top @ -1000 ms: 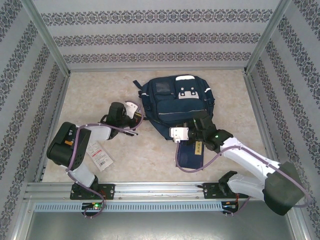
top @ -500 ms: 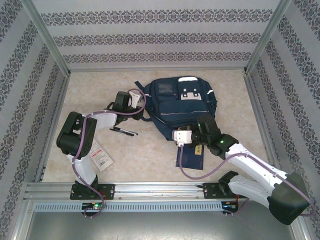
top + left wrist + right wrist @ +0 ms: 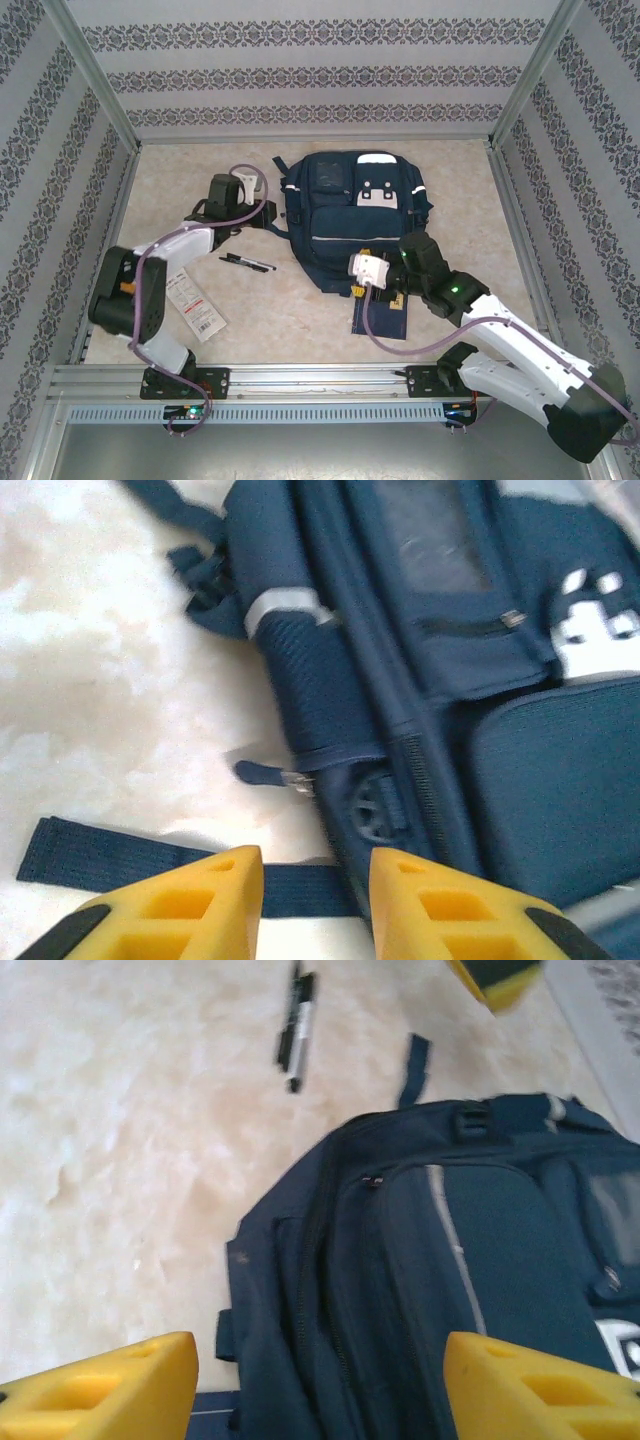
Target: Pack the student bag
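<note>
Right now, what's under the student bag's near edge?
A flat navy book sticks out from under the student bag onto the table. How far it runs beneath is covered by the bag and, from above, by the open right gripper.

Robot lab test cell, not a home: alu frame posts (image 3: pixel 99 80), wallpapered panels (image 3: pixel 300 75) left, right & far, marble-look tabletop (image 3: pixel 170 180), mounting rail (image 3: pixel 320 378) at near edge.

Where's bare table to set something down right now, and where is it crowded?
Free: the far-left corner; the strip between student bag and right wall; the near patch between pen, packet and navy book. Crowded: the bag's left side at the left gripper, its near edge at the right gripper.
</note>
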### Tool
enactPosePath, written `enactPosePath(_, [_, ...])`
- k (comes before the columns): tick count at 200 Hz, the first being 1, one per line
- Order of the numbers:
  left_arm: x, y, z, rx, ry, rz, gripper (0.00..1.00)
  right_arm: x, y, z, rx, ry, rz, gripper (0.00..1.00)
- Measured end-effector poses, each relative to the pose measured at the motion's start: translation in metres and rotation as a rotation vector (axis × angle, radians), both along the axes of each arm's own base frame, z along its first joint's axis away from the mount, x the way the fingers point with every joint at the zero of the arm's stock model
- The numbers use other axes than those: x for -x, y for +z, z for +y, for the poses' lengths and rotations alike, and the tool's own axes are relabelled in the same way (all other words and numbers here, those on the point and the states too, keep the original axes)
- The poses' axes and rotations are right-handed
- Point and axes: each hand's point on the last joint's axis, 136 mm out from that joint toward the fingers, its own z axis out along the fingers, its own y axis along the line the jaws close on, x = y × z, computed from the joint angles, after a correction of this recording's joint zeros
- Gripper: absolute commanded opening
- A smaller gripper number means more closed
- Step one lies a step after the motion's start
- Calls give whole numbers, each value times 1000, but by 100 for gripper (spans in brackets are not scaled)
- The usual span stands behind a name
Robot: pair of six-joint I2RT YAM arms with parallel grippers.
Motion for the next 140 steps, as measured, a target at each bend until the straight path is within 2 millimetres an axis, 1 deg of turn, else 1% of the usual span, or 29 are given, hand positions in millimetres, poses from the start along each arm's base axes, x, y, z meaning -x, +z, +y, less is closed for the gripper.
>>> enactPosePath(10, [6,17,1,25,16,9,36,-9,16,-5,-65,-129,61,69])
enactPosePath(25, [19,31,4,49,48,60,38,-21,39,-13,-173,-327,167,66])
enactPosePath(37, [31,32,8,55,76,124,39,-25,53,-17,-254,-447,257,61])
enactPosePath(45, [42,29,12,55,98,176,40,-26,57,-18,-297,-503,318,56])
enactPosePath(52, [53,24,16,51,122,229,40,-25,57,-18,-321,-543,371,54])
enactPosePath(64, [72,14,24,38,162,300,41,-24,49,-18,-338,-607,469,54])
enactPosePath(81, [108,2,39,12,225,392,42,-20,26,-20,-307,-693,598,54])
enactPosePath(95, [132,0,49,1,261,432,42,-14,9,-24,-260,-759,675,56])
enactPosePath(111, [156,7,55,7,281,447,42,-5,-5,-33,-210,-840,736,56])
enactPosePath(140, [186,30,60,35,277,420,45,14,-23,-52,-205,-983,819,54])
